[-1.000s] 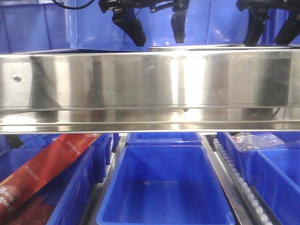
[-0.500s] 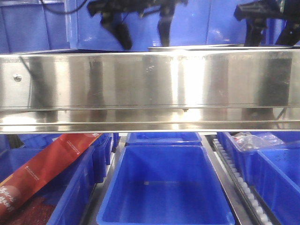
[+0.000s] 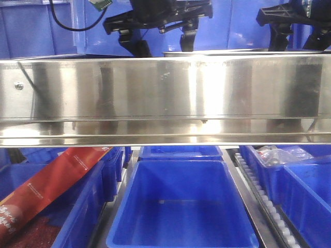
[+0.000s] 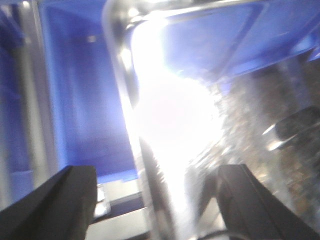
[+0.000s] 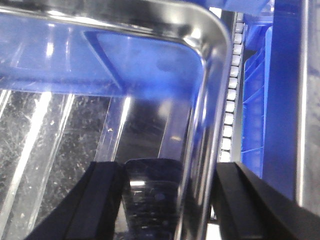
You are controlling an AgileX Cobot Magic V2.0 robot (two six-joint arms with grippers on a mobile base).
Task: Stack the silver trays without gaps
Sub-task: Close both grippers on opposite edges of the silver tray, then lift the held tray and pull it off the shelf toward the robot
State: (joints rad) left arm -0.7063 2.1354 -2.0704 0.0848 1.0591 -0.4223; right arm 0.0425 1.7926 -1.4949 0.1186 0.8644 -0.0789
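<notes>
Wrist views close over silver tray (image 5: 60,130)

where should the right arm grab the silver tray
Take the silver tray by its thin side wall, just below the rounded corner, coming down from above. The open right gripper straddles that rim, one finger inside, one outside.

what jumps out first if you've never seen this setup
A broad shiny steel band spans the whole front view, with a deep blue bin below it and a long red package at lower left. A silver tray fills the right wrist view, and white glare off metal washes out the left wrist view.
</notes>
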